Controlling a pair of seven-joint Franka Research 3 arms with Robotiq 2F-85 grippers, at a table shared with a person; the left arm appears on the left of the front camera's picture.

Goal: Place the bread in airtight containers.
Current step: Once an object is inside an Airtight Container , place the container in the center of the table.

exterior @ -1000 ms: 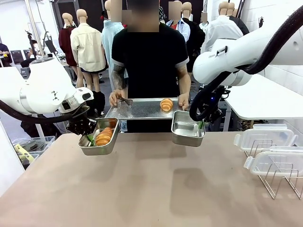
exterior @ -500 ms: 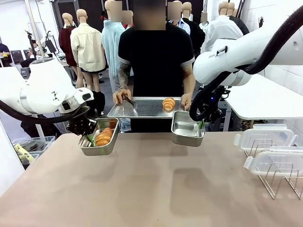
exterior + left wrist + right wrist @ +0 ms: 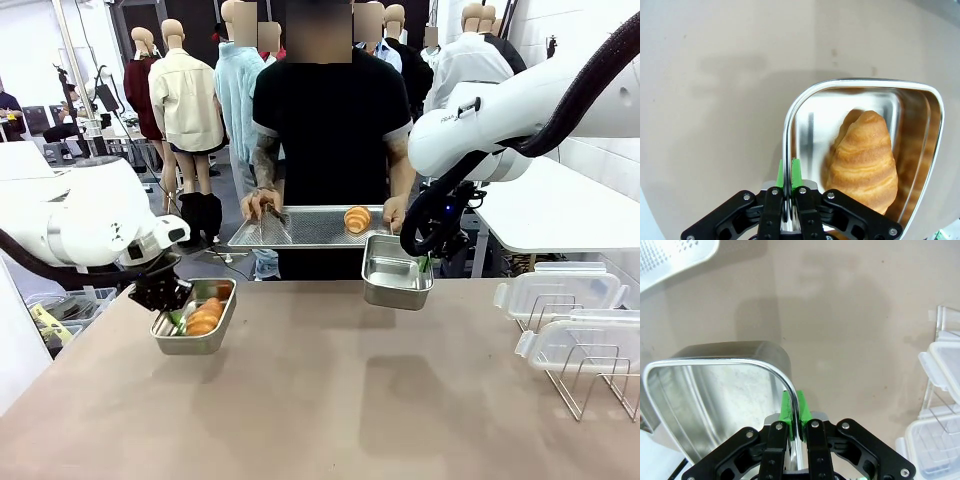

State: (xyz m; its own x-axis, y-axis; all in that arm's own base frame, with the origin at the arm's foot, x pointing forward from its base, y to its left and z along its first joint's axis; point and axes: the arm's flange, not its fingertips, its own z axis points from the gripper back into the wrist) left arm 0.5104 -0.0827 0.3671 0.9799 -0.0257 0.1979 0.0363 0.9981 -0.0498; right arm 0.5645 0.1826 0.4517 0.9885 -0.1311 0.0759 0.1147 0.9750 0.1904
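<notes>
My left gripper is shut on the rim of a steel tin held low over the table's left side. A golden croissant lies inside it. In the left wrist view the green pads of the left gripper pinch the tin's rim, with the croissant filling only part of the tin. My right gripper is shut on the rim of a second, empty tin held above the table's far edge. The right wrist view shows that gripper clamped on the bare tin. A further croissant sits on the person's tray.
Across the table a person holds a perforated steel tray with both hands, tongs under one hand. Clear plastic lids and a wire rack occupy the table's right side. The tray's corner shows in the right wrist view.
My left arm has lowered its tin with the croissant toward the table and a little to the left. The person has lifted the tray slightly. The right arm has stayed still.
</notes>
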